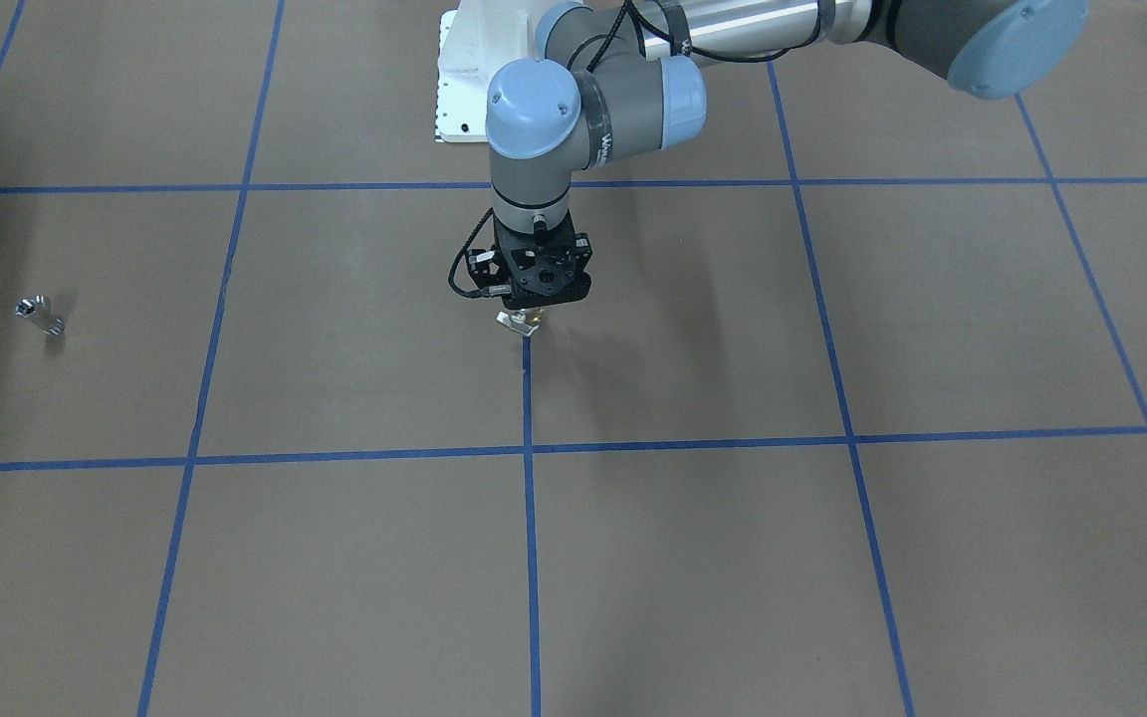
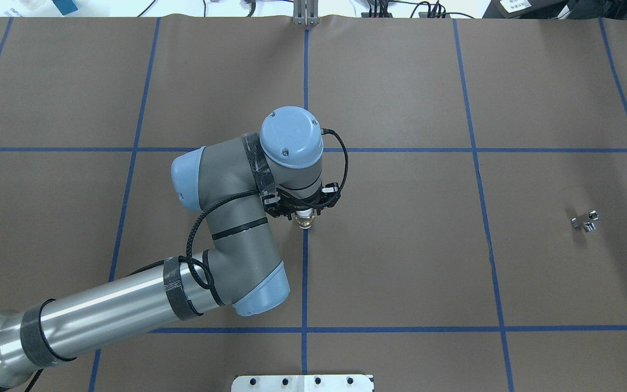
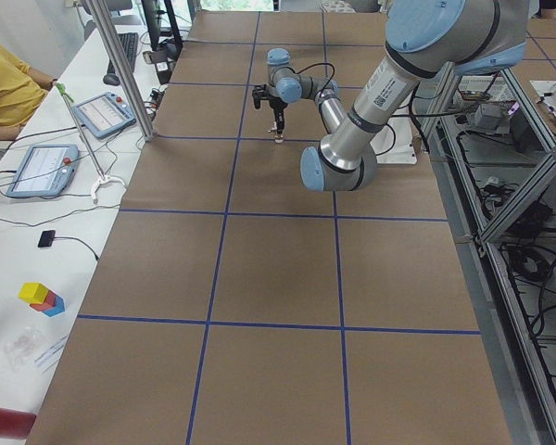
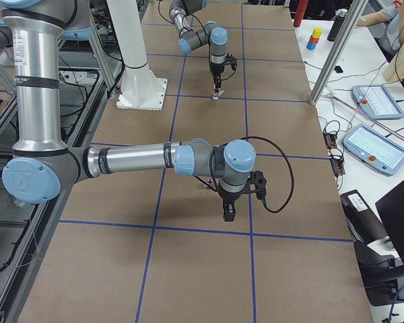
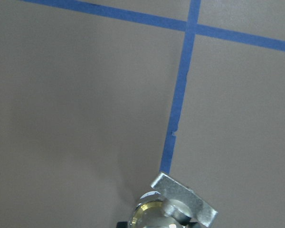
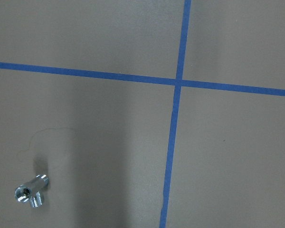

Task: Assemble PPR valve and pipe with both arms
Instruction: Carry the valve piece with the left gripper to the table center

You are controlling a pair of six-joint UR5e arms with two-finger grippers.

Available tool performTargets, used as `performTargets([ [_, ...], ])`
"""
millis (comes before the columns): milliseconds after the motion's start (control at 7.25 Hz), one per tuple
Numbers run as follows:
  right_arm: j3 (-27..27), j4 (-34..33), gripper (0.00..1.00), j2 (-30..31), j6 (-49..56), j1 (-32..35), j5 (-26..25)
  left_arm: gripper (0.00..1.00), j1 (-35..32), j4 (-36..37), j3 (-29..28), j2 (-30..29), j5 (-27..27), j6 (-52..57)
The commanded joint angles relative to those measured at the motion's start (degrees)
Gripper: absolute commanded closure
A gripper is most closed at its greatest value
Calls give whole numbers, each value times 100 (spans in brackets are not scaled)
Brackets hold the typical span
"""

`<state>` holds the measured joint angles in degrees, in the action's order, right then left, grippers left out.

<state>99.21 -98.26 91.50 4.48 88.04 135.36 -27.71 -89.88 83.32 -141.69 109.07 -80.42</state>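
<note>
Pickup step, half done. The right tool point(image 4: 229, 214) hung above the tabletop point(image 1: 733, 558), and whether it was wide or narrow couldn't be told. The pipe point(image 6: 31, 193) lay loose, off to one side of it. Farther off, the left tool point(image 1: 531, 312) was opening around the valve point(image 5: 180, 205) at mid-tabletop. The next move likely calls for centring the right tool over the pipe and gripping it.

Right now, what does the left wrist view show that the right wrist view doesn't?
Left wrist only: the valve, close up at the bottom edge, just past the end of a tape line.
Right wrist only: the pipe, lying alone at lower left, well clear of the tape.
Both: the brown table and a crossing of blue tape.
</note>
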Motion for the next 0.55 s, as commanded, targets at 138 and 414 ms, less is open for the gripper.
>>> performTargets([
  [138,-7,0,0,0,0,-7,0,1,29,32,157,-43,0,8],
  [414,28,0,0,0,-9,-41,0,1,-58,241,831,10,17,8],
])
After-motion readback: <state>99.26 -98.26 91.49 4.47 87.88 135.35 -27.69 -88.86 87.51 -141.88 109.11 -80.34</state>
